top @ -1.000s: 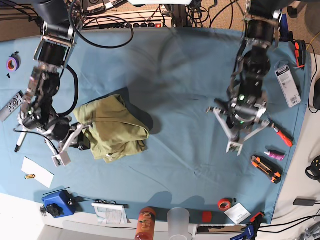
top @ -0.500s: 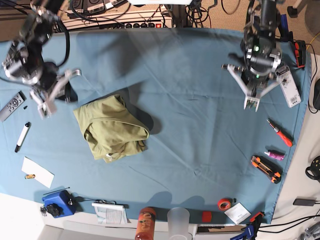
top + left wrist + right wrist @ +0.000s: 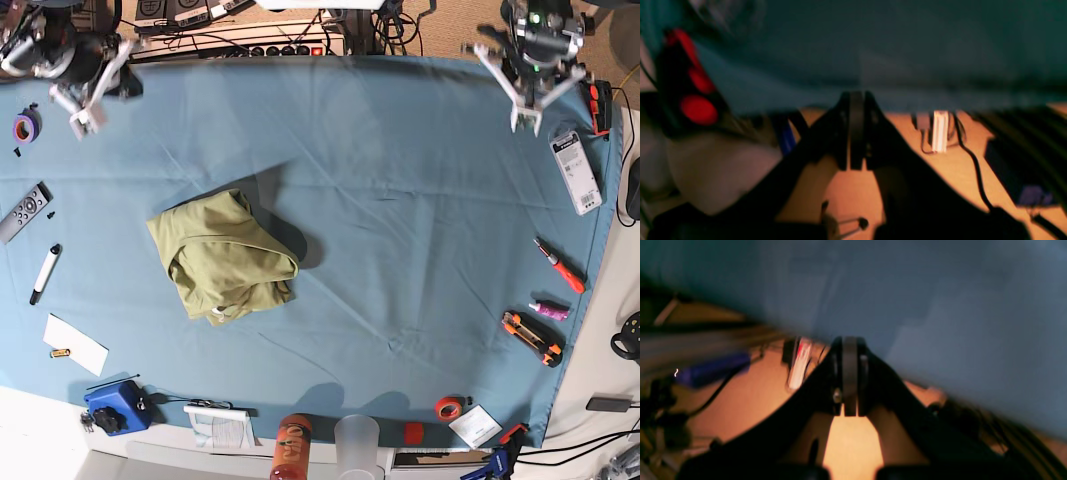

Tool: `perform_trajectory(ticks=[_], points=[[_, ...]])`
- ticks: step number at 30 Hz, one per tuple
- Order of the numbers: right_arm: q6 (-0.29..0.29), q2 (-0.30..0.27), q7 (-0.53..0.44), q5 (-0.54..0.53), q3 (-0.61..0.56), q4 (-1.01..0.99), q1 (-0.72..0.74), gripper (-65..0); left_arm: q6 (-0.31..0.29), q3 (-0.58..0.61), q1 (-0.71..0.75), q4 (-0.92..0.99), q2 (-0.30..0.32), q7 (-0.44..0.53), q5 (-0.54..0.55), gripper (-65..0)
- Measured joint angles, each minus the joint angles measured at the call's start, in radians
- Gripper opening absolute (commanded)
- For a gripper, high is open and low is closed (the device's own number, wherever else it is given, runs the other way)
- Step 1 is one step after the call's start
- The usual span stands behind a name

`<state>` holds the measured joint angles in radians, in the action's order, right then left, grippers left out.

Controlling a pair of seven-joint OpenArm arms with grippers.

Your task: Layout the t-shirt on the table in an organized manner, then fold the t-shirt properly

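The olive-green t-shirt [image 3: 225, 258] lies as a compact, wrinkled bundle left of centre on the teal table [image 3: 400, 230], with nothing touching it. My right gripper [image 3: 82, 118] hovers at the far left corner, well away from the shirt. In the right wrist view, the right gripper [image 3: 849, 341] has its jaws pressed together and holds nothing. My left gripper [image 3: 521, 118] is over the far right corner. In the left wrist view, the left gripper [image 3: 856, 100] is also shut and empty. Both wrist views are blurred and show the table edge [image 3: 873, 66] and floor.
Along the right edge lie a white packet [image 3: 576, 170], a red screwdriver [image 3: 558, 266] and an orange cutter [image 3: 531, 336]. On the left are purple tape [image 3: 25, 127], a remote [image 3: 24, 211], a marker [image 3: 44, 273] and paper [image 3: 75, 344]. A bottle [image 3: 292, 448] and cup [image 3: 358, 440] stand in front.
Both arms have drawn back to the far corners. The right gripper left the shirt's left side and the left gripper left the right middle. The shirt has not moved.
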<state>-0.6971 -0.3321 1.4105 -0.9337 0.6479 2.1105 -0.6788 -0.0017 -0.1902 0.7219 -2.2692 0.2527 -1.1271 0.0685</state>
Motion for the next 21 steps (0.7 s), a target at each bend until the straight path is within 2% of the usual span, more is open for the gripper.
perform_trajectory(ticks=[2,12,16,21], points=[[0.0,0.0,-0.002,0.018,0.0,0.0,-0.043,-65.0,0.001,0.0,0.051,0.0,0.0,0.029,0.006,-65.0],[0.0,0.0,-0.005,0.061,0.0,0.0,-0.172,-65.0,0.003,0.0,0.225,0.003,0.0,0.049,0.02,-65.0],[0.0,0.0,-0.007,0.1,0.0,-0.008,-0.194,-65.0,0.003,0.0,0.271,0.067,0.0,0.082,0.04,-65.0],[-0.001,0.0,-0.025,0.124,-0.001,-0.159,-0.193,-65.0,0.0,0.0,0.274,0.214,-0.001,0.128,0.071,-65.0]])
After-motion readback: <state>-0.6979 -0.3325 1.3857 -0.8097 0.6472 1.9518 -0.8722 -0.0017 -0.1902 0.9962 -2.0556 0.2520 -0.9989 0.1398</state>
